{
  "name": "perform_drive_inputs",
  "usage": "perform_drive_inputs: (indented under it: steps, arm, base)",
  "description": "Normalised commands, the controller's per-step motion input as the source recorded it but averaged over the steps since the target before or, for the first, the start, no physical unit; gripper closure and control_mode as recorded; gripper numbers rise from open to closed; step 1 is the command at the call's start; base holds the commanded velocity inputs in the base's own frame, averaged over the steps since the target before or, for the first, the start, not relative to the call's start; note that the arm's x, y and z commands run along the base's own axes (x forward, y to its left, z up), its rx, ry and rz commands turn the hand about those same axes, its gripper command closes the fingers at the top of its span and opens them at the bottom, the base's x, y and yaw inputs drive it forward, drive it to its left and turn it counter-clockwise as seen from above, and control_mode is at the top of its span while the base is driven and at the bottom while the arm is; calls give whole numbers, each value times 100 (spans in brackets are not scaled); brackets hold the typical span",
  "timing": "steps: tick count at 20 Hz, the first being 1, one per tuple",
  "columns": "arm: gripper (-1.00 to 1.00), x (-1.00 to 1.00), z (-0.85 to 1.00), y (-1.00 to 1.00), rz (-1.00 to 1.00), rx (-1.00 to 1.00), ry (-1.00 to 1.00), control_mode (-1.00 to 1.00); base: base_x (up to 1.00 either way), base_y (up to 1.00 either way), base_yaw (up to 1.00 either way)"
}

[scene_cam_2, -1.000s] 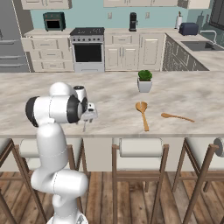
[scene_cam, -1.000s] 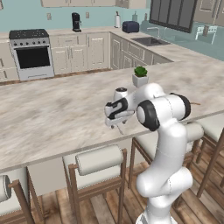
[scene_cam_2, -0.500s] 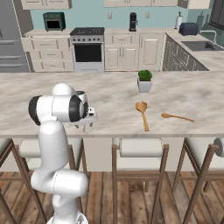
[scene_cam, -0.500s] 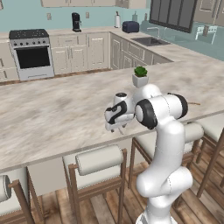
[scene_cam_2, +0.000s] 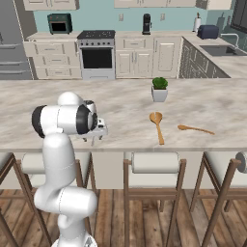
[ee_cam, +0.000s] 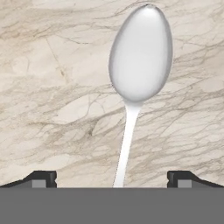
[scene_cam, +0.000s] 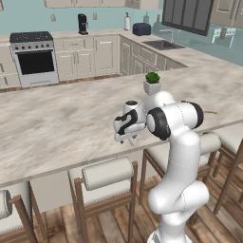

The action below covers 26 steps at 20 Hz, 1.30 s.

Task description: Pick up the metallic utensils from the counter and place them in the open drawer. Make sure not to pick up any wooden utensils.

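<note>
Where marbled stone lies, smooth metal spoon (ee_cam: 139,57).

below pincer (ee_cam: 112,181): bare counter (ee_cam: 52,87), metal spoon (ee_cam: 139,61) lying between the wide-apart tips | either side of spoon: free stone | far to its right: wooden spoon (scene_cam_2: 157,125), plant pot (scene_cam_2: 159,89), well apart

metal spoon (ee_cam: 139,61): smooth grey metal, soft satin sheen
counter (ee_cam: 52,87): polished beige stone look, grey-brown veining
wooden spoon (scene_cam_2: 157,125): matt tan-orange wood
arm (scene_cam: 178,156): glossy white plastic shell, dark joints
stool cushions (scene_cam_2: 155,162): smooth cream upholstery
</note>
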Motion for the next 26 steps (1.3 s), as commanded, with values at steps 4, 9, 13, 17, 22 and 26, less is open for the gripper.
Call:
perform_drive_inputs:
  steps: [4,9,13,17,22,26]
  arm:
    - [-100,0,-29,0,0,0,0,-100]
    - [100,0,-16,0,0,0,0,-100]
    - [100,0,-8,0,0,0,0,-100]
    - [100,-2,0,0,0,0,0,-100]
    - [100,-5,0,0,0,0,0,-100]
    - [100,-2,-2,0,0,0,0,-100]
  base:
    - [0,0,0]
    - [0,0,0]
    - [0,0,0]
    - [0,0,0]
    - [0,0,0]
    - [0,0,0]
